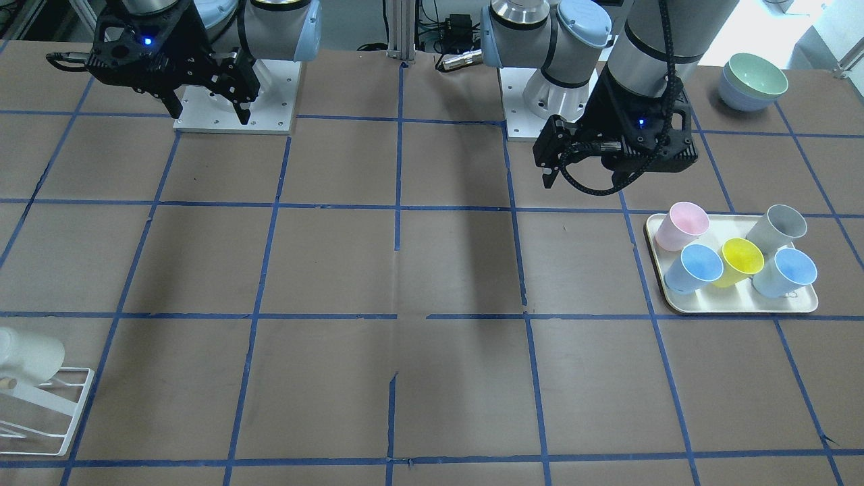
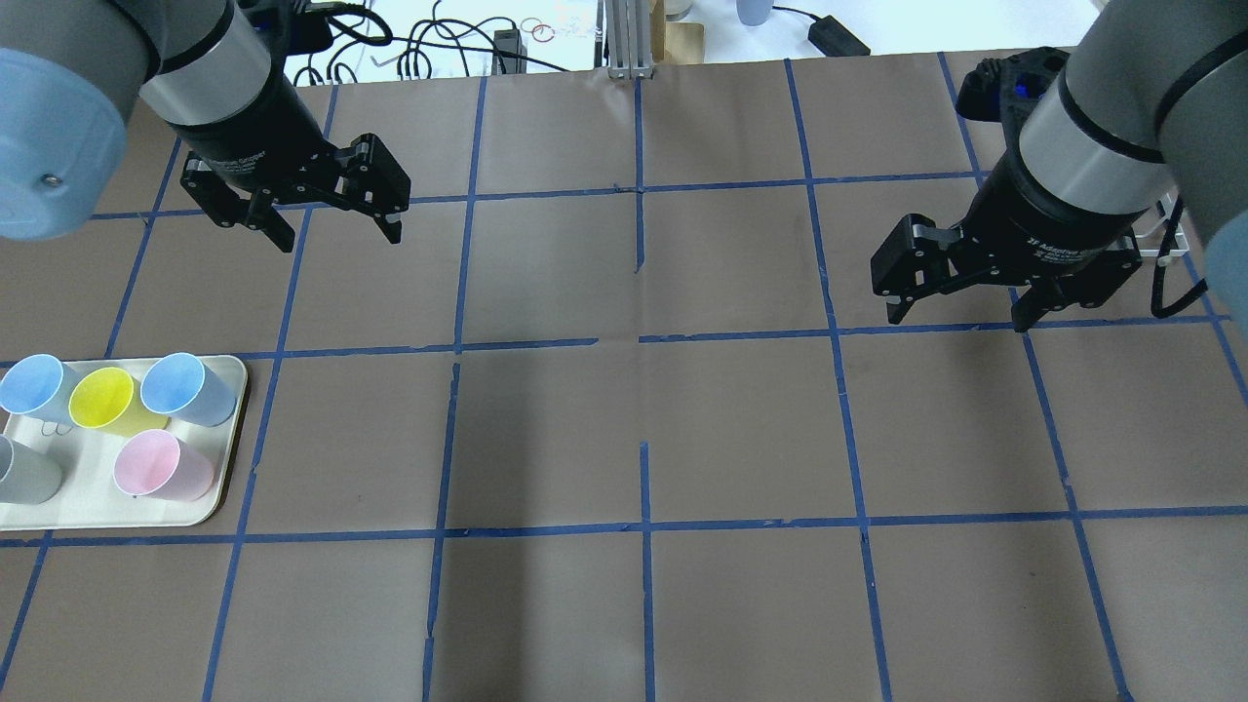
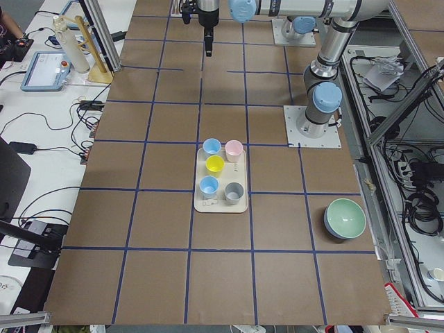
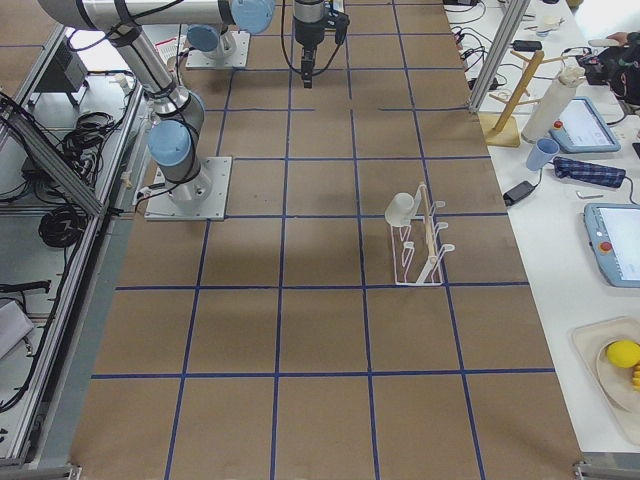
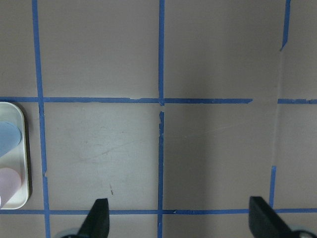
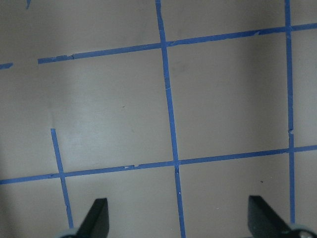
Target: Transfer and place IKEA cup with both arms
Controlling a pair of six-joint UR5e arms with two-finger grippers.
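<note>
The off-white IKEA cup [image 1: 27,354] rests tilted on a white wire rack [image 1: 57,405] at the table's end on my right side; it also shows in the exterior right view [image 4: 402,208]. My left gripper [image 2: 341,237] hangs open and empty over bare table, beyond the tray of coloured cups; it also shows in the front view [image 1: 560,169]. My right gripper [image 2: 955,320] is open and empty over bare table, apart from the rack; the front view [image 1: 210,116] shows it near its base. Both wrist views show only taped table between the open fingertips [image 5: 99,218] [image 6: 96,218].
A cream tray [image 1: 732,307] holds a pink cup [image 1: 682,226], two blue cups, a bright yellow cup [image 1: 740,261] and a grey cup [image 1: 777,229]. Stacked green and blue bowls [image 1: 752,81] stand near the left arm's base. Blue tape grids the brown table.
</note>
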